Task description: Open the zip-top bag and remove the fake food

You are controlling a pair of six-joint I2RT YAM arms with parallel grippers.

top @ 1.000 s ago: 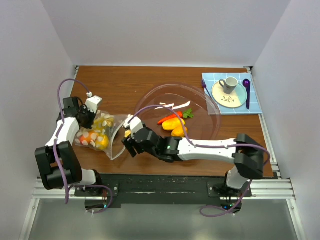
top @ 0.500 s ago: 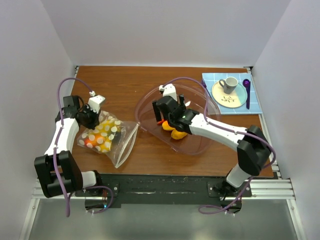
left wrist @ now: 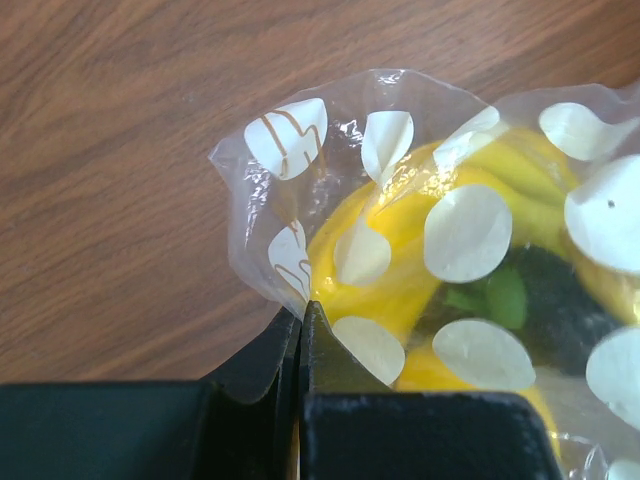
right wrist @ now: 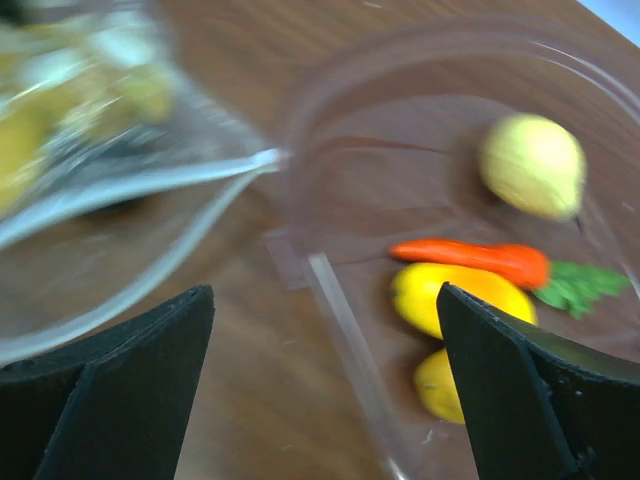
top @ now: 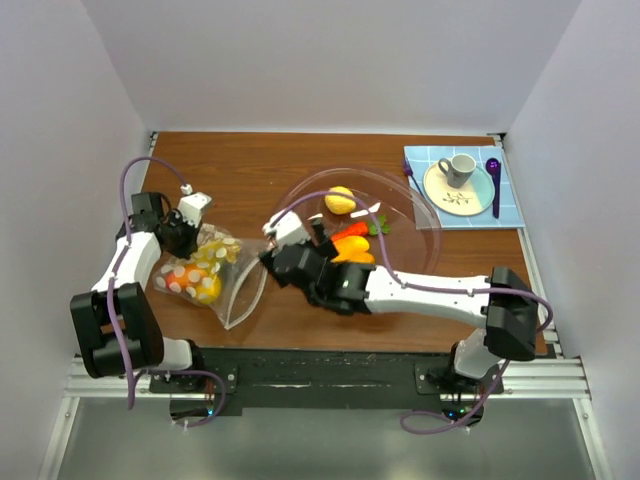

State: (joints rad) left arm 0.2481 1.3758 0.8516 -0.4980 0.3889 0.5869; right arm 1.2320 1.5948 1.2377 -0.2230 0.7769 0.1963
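**Tool states.** The left tool (left wrist: 300, 322) is clamped shut on a corner of the bag (top: 205, 268) and holds it at the left part of the tabletop (top: 240, 170). The right tool (top: 270, 265) has its jaws spread wide and grips nothing. It hangs between the bag and the bowl (top: 425, 225), just beside the bag's mouth.

**Key relation.** The bag lies to the left of the right tool. Its long axis runs from the gripped far-left corner toward the near right, so the open mouth faces the right tool. The right arm is the nearer arm for reaching in. Yellow and orange plastic food (top: 198, 285) remains inside the bag.

**Change.** Half a second earlier the right tool was over the bowl; it is now back at the bag's mouth. A round yellow piece (top: 340, 200) lies at the far side of the bowl, where none lay one second earlier. It sits apart from the carrot (top: 348, 231) and the orange pieces (top: 352, 252).
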